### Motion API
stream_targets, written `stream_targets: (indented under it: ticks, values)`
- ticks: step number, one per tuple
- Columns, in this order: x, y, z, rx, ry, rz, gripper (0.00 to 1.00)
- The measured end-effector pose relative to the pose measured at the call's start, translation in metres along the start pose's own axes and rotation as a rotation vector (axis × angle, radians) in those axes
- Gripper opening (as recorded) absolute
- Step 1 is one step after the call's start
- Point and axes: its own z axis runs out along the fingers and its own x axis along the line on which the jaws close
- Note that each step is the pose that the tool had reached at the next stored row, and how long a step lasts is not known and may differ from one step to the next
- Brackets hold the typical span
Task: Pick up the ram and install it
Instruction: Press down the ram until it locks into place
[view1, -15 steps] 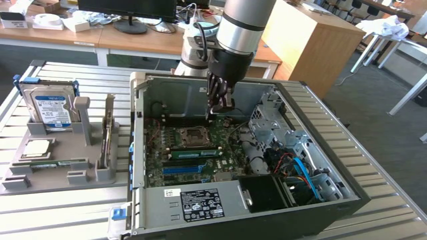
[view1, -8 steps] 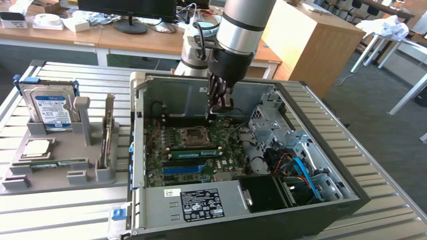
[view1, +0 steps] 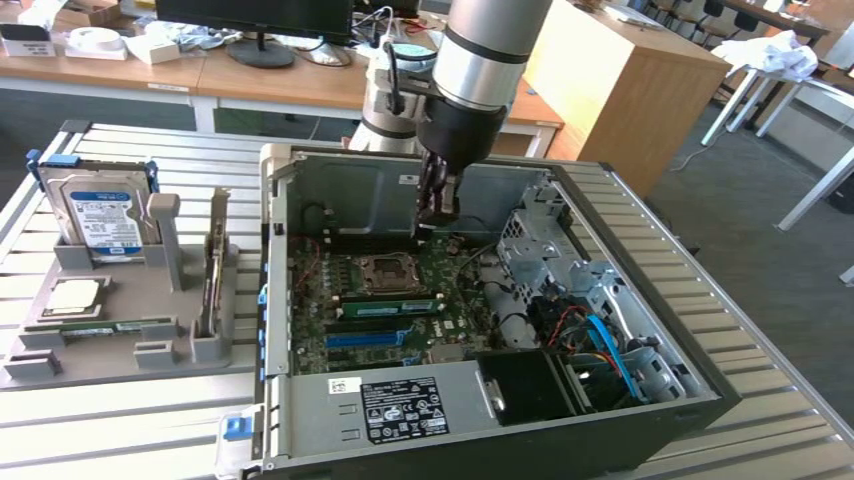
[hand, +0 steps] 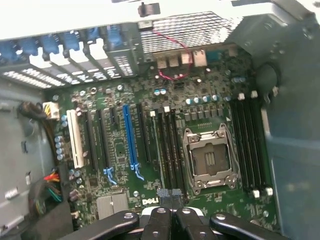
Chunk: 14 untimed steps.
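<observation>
Ram (view1: 100, 327) stands on edge in the grey holder (view1: 120, 345) at lower left; my fingers (hand: 172, 210), pressed together and empty, hover inside the computer case (view1: 400, 415), so alignment should be slow.

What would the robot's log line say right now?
arm: inside computer case | fingers: shut, above motherboard | held thing: none

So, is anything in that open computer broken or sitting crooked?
Nothing stands out. The computer case lies open on its side, the processor socket is empty, and the shut gripper hangs above the motherboard. No visible damage or loose parts.
</observation>
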Motion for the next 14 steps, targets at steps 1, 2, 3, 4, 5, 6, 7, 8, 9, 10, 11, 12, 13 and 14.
stream_targets:
  ticks: [1, 2, 3, 4, 5, 6, 7, 8, 9, 10, 11, 12, 13, 14]
  values:
    - [0.0000, 0.0000, 0.0001, 0.0003, -0.0007, 0.017, 0.10]
    - [0.0000, 0.0000, 0.0002, 0.0008, -0.0015, 0.036, 0.10]
    - [0.0000, 0.0000, 0.0003, 0.0011, -0.0022, 0.054, 0.10]
    - [0.0000, 0.0000, 0.0004, 0.0014, -0.0029, 0.073, 0.10]
    - [0.0000, 0.0000, 0.0005, 0.0017, -0.0036, 0.091, 0.10]
    - [0.0000, 0.0000, 0.0006, 0.0021, -0.0044, 0.109, 0.10]
    - [0.0000, 0.0000, 0.0007, 0.0024, -0.0051, 0.127, 0.10]
    - [0.0000, 0.0000, 0.0008, 0.0028, -0.0058, 0.145, 0.10]
    - [0.0000, 0.0000, 0.0009, 0.0031, -0.0065, 0.163, 0.10]
    - [0.0000, 0.0000, 0.0011, 0.0034, -0.0072, 0.181, 0.10]
    - [0.0000, 0.0000, 0.0012, 0.0038, -0.0080, 0.199, 0.10]
    - [0.0000, 0.0000, 0.0013, 0.0042, -0.0087, 0.218, 0.10]
    - [0.0000, -0.0001, 0.0014, 0.0044, -0.0095, 0.236, 0.10]
    - [0.0000, -0.0001, 0.0015, 0.0048, -0.0102, 0.254, 0.10]
